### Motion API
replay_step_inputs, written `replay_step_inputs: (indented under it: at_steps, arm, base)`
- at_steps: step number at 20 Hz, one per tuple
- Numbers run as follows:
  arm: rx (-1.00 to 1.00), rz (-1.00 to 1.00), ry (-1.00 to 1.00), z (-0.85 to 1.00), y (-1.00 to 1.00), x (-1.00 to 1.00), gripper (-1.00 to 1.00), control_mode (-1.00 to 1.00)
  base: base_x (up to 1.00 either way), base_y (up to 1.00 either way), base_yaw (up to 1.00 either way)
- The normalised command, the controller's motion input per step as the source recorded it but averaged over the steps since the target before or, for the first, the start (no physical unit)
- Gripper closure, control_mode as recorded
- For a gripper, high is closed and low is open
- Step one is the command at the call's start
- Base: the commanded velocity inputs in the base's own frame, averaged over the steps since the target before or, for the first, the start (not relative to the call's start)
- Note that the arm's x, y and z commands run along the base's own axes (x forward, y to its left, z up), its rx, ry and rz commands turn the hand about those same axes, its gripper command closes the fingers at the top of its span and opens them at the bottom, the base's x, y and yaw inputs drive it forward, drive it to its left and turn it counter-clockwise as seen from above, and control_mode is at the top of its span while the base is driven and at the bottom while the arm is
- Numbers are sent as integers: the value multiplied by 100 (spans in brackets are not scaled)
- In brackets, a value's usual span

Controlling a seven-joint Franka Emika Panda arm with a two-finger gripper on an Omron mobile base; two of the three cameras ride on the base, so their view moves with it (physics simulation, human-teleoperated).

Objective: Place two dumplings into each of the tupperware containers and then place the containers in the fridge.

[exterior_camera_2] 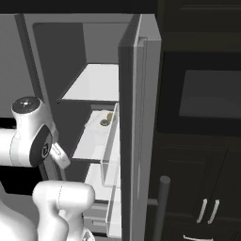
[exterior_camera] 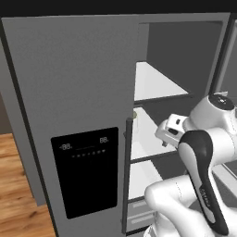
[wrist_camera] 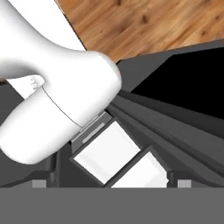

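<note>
Fridge [exterior_camera: 69, 83], tall, grey and metallic with a black dispenser panel [exterior_camera: 85, 171], stands open in front of the base, its white shelves [exterior_camera_2: 96, 82] bare at the top. On the middle shelf a shallow white translucent tupperware container [exterior_camera_2: 101, 121] sits near the back, with small olive-beige dumplings [exterior_camera_2: 107, 119] lying in it; from here I cannot tell how many, nor whether a second container is alongside. The white arm is folded close to the open compartment. The two-finger gripper [wrist_camera: 109, 184] points downward in the hand view toward the fridge's pale lower drawers [wrist_camera: 118, 159] and the wooden floor [wrist_camera: 148, 26], jaws spread wide with nothing between them.

The main risk is the bulky elbow or wrist catching the grey door edge [exterior_camera_2: 132, 117] or a shelf front while it swings in this tight space, which could jolt the shelf and slide the container. A lesser risk is leaving the fridge with a container short of dumplings, since the contents are hard to check at this angle.
</note>
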Motion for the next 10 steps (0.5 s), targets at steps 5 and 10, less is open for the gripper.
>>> replay_step_inputs:
  at_steps: [5, 10]
  arm:
    - [-5, 0, 0, -11, 4, 0, -100, 100]
    - [0, 0, 0, 0, 0, 0, -100, 100]
  base:
    - [0, 0, 0]
    - [-21, -12, -15]
